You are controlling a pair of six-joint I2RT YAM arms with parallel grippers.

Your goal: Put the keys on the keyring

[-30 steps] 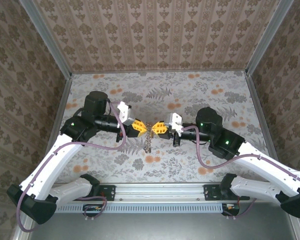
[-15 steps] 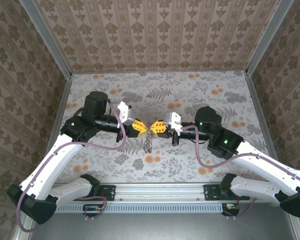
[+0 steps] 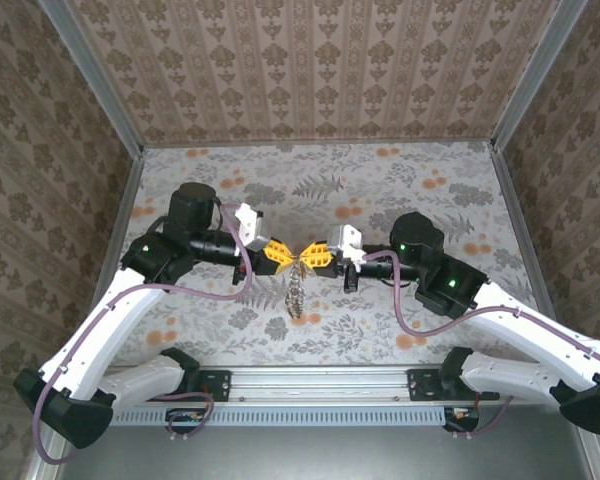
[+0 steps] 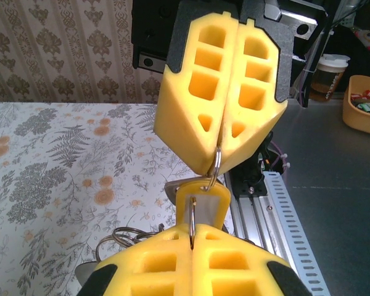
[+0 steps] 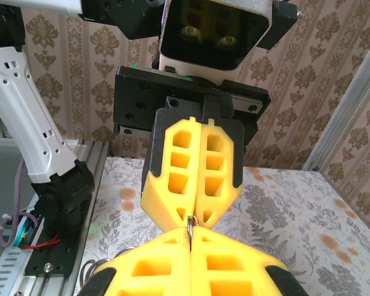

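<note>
Over the middle of the floral table, my left gripper (image 3: pixel 290 257) and right gripper (image 3: pixel 307 257) meet tip to tip. The keyring (image 3: pixel 295 295) hangs below them as a grey-brown chain-like bundle. In the left wrist view, my left gripper (image 4: pixel 192 229) is shut on a thin metal ring (image 4: pixel 192 213). The right gripper (image 4: pixel 217 161) above is shut on a second thin ring. A small yellow piece (image 4: pixel 213 203) with a grey window hangs between them. Wire loops (image 4: pixel 126 237) dangle lower left. I cannot pick out the keys. The right wrist view shows both grippers' tips (image 5: pixel 190 232) pinching a ring.
An aluminium rail (image 3: pixel 320 385) with both arm bases runs along the near edge. Patterned walls (image 3: pixel 320 70) close the table in at the back and both sides. Beyond the rail, a cup (image 4: pixel 333 71) and an orange bin (image 4: pixel 365 108) stand on a dark surface.
The hanging chain bundle has dropped and now reaches lower under the grippers. Both grippers stay shut and tip to tip, almost unmoved.
</note>
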